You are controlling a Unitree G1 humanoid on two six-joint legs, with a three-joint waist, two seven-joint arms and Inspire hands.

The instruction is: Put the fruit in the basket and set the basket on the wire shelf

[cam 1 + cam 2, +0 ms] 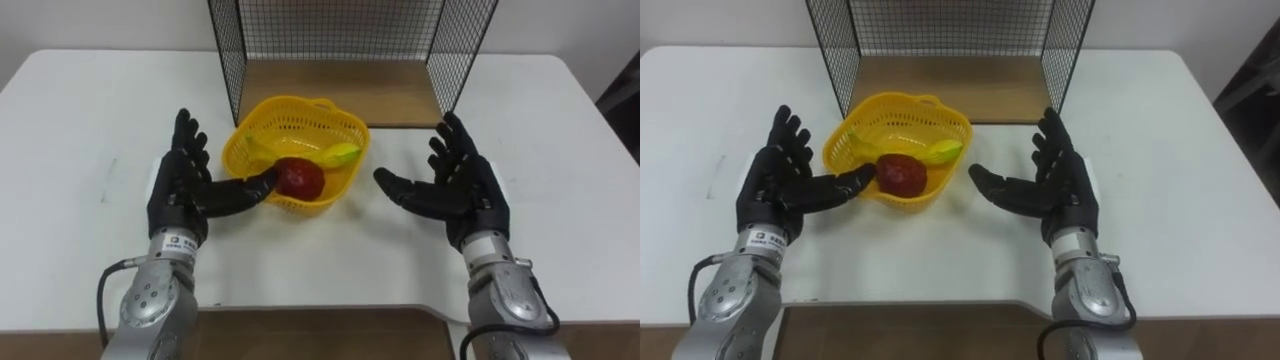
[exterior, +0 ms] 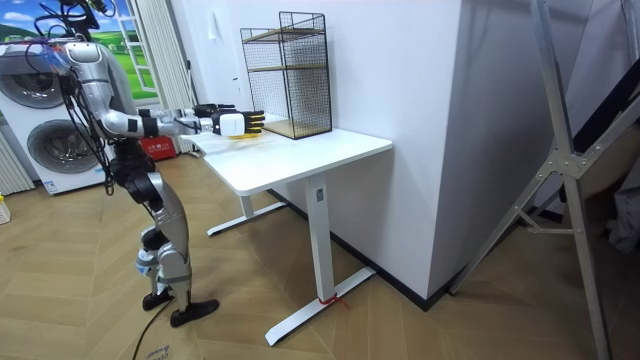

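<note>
Yellow plastic basket (image 1: pixel 352 128) sits on the white table (image 1: pixel 560 150) just before the open front of the wire shelf (image 1: pixel 340 40). A red apple (image 1: pixel 300 178) lies against its near wall and a banana (image 1: pixel 335 155) behind that, so the fruit step looks done and the one in hand is taking hold of the basket. The left hand (image 1: pixel 180 190) lies beside it with fingers spread and straight, gripping nothing. Its thumb reaches in to the near-left rim by the apple and seems to touch it. The right hand (image 1: pixel 455 185) is likewise spread and empty, palm turned inward, a little apart from the basket's right side. The basket is oval, its long axis running across the table from one hand to the other. The banana lies along that line, its greener end toward the robot's right. Next, I judge, both hands must press in on the two ends evenly, lift, and carry the basket forward onto the shelf's wooden board (image 1: pixel 340 92) without tipping it.
</note>
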